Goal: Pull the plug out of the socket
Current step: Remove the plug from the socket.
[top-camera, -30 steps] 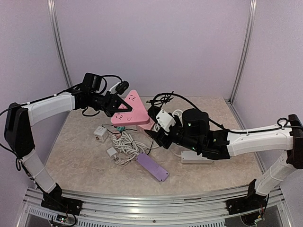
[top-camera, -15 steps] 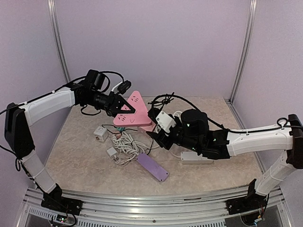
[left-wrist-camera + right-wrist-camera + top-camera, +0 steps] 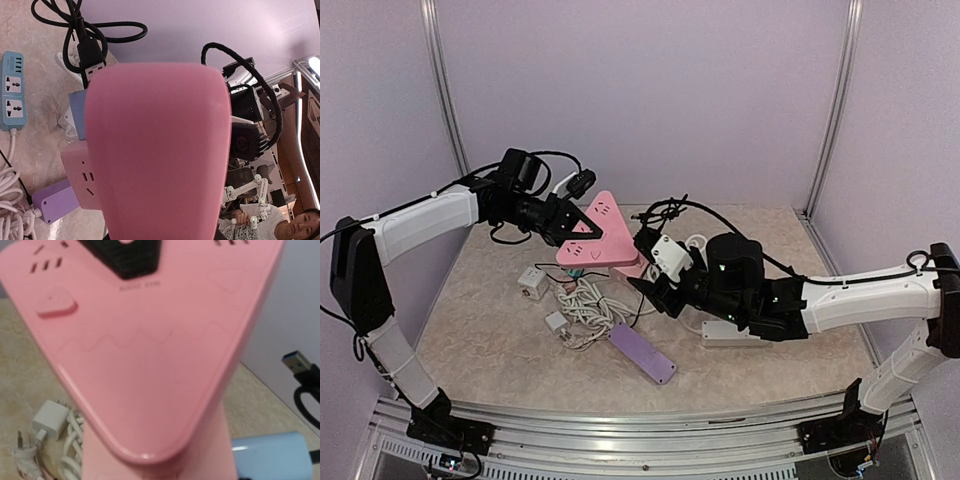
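A pink triangular socket [image 3: 603, 240] is held tilted above the table. My left gripper [image 3: 572, 226] is shut on its upper left edge, and one black finger [image 3: 127, 257] shows on its face in the right wrist view. The triangle fills the left wrist view [image 3: 157, 150] and the right wrist view [image 3: 150, 350], hiding both grippers' own fingers. A pink block with slot holes [image 3: 634, 266] sits joined at the triangle's lower right corner and also shows in the wrist views [image 3: 80, 180] [image 3: 150, 462]. My right gripper [image 3: 642, 278] is closed on this block.
Below the triangle lie a white cube adapter [image 3: 532, 281], a coiled white cable [image 3: 585, 305] and a purple strip [image 3: 642, 352]. A white strip [image 3: 735, 333] lies under my right arm. Black cable [image 3: 665, 210] loops behind. A blue strip [image 3: 12, 97] lies nearby.
My left gripper has held the pink triangle almost still. My right arm has stayed in place and still holds the pink block.
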`<state>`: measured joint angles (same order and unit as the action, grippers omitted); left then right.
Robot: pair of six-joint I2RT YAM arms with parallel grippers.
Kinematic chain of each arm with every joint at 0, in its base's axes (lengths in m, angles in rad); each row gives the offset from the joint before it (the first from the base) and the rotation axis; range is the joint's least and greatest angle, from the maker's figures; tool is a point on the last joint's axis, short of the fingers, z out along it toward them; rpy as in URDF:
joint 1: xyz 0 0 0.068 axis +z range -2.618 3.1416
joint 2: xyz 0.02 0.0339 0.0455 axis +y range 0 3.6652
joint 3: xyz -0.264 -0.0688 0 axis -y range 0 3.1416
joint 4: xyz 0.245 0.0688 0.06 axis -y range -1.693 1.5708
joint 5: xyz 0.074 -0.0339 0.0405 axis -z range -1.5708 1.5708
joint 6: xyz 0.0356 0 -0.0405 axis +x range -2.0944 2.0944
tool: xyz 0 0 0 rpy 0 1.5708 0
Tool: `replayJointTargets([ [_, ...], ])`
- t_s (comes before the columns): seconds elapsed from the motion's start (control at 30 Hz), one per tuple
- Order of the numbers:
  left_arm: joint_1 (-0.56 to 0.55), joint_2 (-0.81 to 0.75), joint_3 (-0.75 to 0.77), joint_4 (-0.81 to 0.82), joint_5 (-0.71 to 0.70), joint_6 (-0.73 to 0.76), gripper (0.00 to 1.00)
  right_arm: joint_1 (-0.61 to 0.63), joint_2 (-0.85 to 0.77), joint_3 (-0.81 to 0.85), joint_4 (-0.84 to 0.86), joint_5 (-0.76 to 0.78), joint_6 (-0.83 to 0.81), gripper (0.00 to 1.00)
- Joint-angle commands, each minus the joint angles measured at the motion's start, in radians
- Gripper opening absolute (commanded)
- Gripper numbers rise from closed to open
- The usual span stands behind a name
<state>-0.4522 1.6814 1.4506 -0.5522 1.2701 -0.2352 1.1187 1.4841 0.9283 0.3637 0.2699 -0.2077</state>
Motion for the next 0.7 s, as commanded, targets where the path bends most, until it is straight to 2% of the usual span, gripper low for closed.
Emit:
replayJointTargets([
  [0.0,0.009,-0.041,-0.018,0.078,0.128,0.030,0.01,0.002,-0.057,0.005,0.127,0.023,0.018,0.00],
  [0.4,0.010,-0.067,-0.064,0.210,0.239,-0.064,0.01,0.001,-0.068,-0.002,0.136,0.005,0.025,0.00],
  [0.57,0.010,-0.074,-0.076,0.245,0.252,-0.093,0.01,0.002,-0.070,-0.003,0.133,0.005,0.026,0.00],
  [0.67,0.014,-0.075,-0.076,0.239,0.215,-0.088,0.01,0.002,-0.072,0.000,0.129,0.009,0.026,0.00],
])
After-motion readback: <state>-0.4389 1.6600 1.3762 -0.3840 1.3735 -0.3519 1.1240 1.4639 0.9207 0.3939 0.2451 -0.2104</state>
